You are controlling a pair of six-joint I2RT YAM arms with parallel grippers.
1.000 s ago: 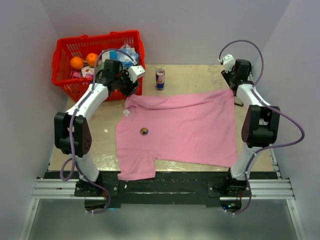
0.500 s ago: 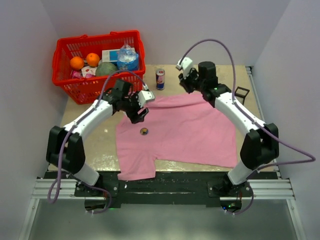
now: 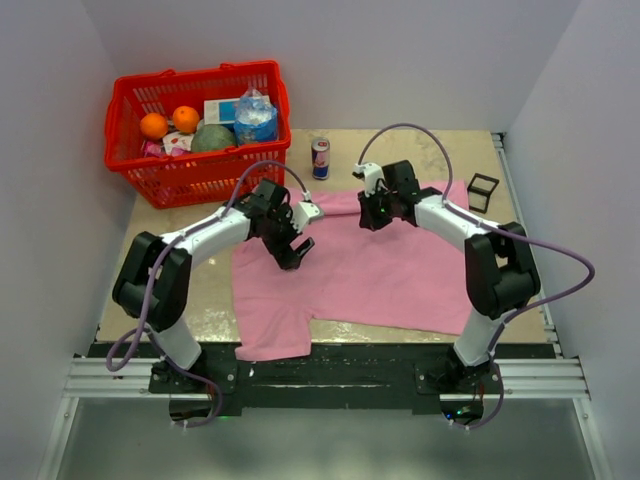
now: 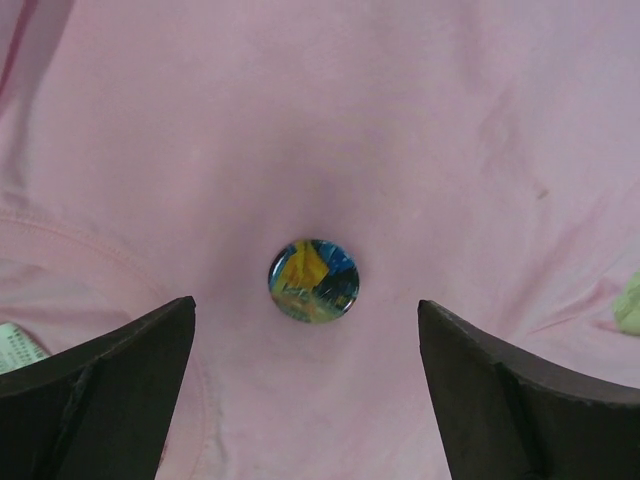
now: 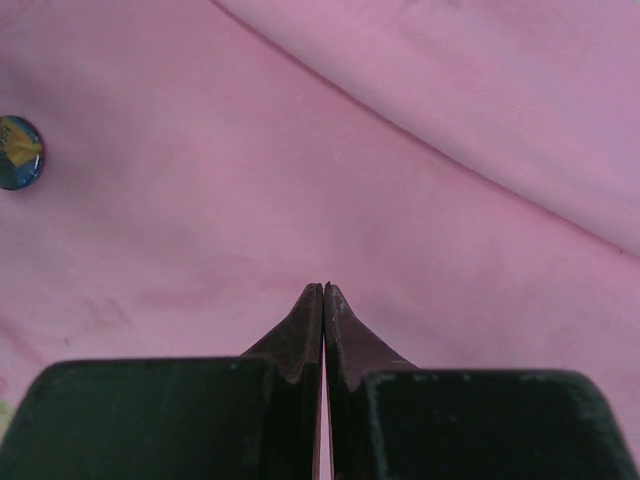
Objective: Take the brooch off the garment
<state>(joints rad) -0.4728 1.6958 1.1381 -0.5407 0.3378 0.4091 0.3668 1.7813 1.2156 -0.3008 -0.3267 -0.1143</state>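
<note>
The pink garment (image 3: 400, 270) lies spread flat on the table. The brooch (image 4: 313, 281), a small round badge with a blue and yellow picture, is pinned on it near the collar. My left gripper (image 4: 305, 302) hovers straight above it, open wide, with the brooch just beyond the gap between the fingertips. In the top view the left gripper (image 3: 294, 252) covers the brooch. My right gripper (image 5: 323, 287) is shut, with its tips above the pink cloth (image 5: 450, 150) and the brooch (image 5: 18, 152) far off to its left. In the top view it (image 3: 372, 214) sits near the garment's far edge.
A red basket (image 3: 130, 95) with oranges, a bottle and other goods stands at the back left. A drink can (image 3: 320, 158) is upright just beyond the garment. A small black open-frame cube (image 3: 482, 192) sits at the right, by the right arm.
Both arms swung in from the table's far corners onto the garment. The left gripper came over the brooch and opened wide. The right gripper shut.
</note>
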